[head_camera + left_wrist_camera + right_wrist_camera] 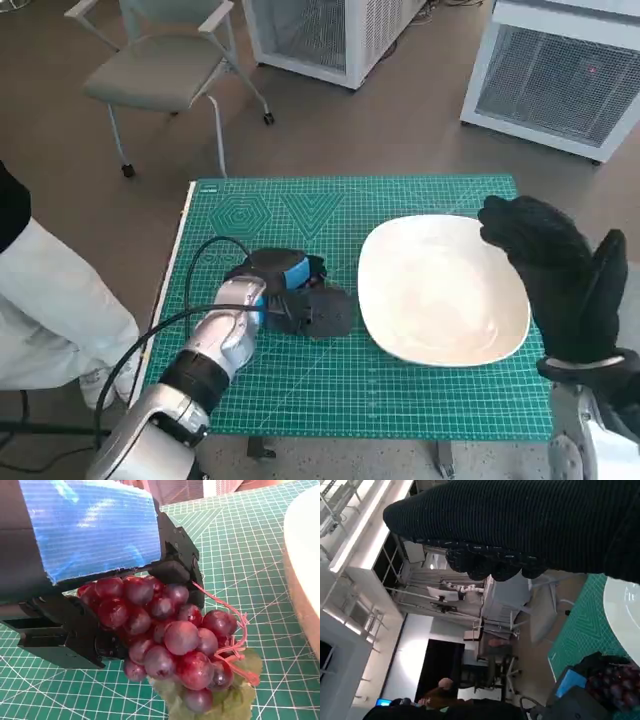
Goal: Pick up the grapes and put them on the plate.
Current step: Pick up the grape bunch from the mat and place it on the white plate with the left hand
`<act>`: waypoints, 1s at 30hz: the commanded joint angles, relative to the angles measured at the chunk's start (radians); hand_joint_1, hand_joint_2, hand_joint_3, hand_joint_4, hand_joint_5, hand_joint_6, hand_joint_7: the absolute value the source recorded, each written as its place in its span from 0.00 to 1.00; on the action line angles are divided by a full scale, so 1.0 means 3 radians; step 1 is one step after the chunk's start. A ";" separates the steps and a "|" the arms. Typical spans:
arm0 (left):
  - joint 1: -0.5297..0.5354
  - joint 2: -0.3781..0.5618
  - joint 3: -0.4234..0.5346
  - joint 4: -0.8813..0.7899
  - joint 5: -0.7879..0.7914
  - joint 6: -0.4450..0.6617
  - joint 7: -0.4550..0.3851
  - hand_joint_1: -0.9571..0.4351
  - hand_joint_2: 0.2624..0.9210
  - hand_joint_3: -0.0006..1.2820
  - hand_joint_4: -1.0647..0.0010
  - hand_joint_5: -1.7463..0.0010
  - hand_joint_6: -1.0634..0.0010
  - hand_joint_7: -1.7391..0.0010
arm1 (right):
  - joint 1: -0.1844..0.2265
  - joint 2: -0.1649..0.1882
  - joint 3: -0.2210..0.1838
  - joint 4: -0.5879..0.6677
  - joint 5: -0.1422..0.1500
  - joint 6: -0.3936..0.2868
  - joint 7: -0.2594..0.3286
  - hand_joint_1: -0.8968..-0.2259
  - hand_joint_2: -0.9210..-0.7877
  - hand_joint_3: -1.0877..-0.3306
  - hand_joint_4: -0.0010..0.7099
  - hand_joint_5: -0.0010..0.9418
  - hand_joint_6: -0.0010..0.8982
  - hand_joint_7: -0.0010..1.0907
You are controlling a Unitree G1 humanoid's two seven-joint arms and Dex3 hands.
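A bunch of dark red grapes (170, 640) with a green leaf lies at the middle of the green mat (400, 390). My left hand (285, 288) grips it, with black fingers (65, 635) round the bunch on both sides. From the head view the grapes (335, 315) are hidden under my left hand, just left of the white plate (440, 290). The plate holds nothing. My right hand (560, 275) stands raised over the plate's right rim, fingers apart and holding nothing. In the right wrist view the glove (520, 525) fills the top, with the grapes (612, 685) and plate (625, 610) below.
A black cable (200, 262) loops over the mat beside my left forearm. A person's white-clad leg (50, 300) is close at the left. A chair (165, 65) and white cabinets (560, 75) stand beyond the table. A person (440, 695) is farther off in the room.
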 commanded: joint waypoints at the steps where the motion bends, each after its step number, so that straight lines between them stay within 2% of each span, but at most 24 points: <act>1: 0.0027 0.0032 0.0014 -0.0048 -0.0028 -0.0047 0.0010 0.70 1.00 0.15 0.51 0.14 0.50 0.38 | 0.0011 -0.0010 -0.0004 0.0063 -0.0002 0.0016 0.0018 0.86 0.00 0.64 0.51 0.98 0.29 0.95; 5: 0.0017 0.0051 0.0027 -0.0110 -0.0048 -0.0029 -0.0030 0.69 1.00 0.15 0.54 0.11 0.45 0.41 | 0.0002 -0.0015 -0.0007 0.0078 0.0002 0.0011 0.0026 0.86 0.00 0.64 0.51 0.98 0.29 0.95; 11: 0.0042 0.0105 0.0071 -0.0349 -0.0087 0.0032 -0.0129 0.69 1.00 0.19 0.58 0.17 0.55 0.25 | -0.0005 -0.0021 -0.0014 0.0089 0.0005 0.0004 0.0029 0.86 0.00 0.64 0.51 0.97 0.29 0.95; 15: 0.0084 0.0163 0.0114 -0.0595 -0.0103 0.0071 -0.0200 0.69 0.99 0.22 0.60 0.17 0.58 0.21 | -0.0002 -0.0020 -0.0016 0.0083 0.0009 0.0005 0.0027 0.86 0.00 0.64 0.51 0.97 0.29 0.95; 26: 0.0225 0.0425 0.0289 -0.1674 -0.0084 0.0201 -0.0454 0.69 0.65 0.49 0.55 0.16 0.54 0.18 | -0.0006 -0.0010 -0.0021 0.0068 0.0019 0.0017 0.0014 0.86 0.00 0.64 0.52 0.97 0.29 0.95; 28: 0.0227 0.0458 0.0350 -0.1867 -0.0096 0.0241 -0.0498 0.69 0.64 0.48 0.52 0.18 0.51 0.20 | -0.0007 -0.0006 -0.0021 0.0069 0.0018 0.0017 0.0011 0.86 0.00 0.64 0.52 0.97 0.29 0.95; 30: 0.0233 0.0477 0.0403 -0.2014 -0.0108 0.0276 -0.0529 0.69 0.70 0.40 0.47 0.19 0.45 0.29 | -0.0008 -0.0003 -0.0020 0.0069 0.0017 0.0017 0.0008 0.86 0.00 0.64 0.52 0.97 0.29 0.95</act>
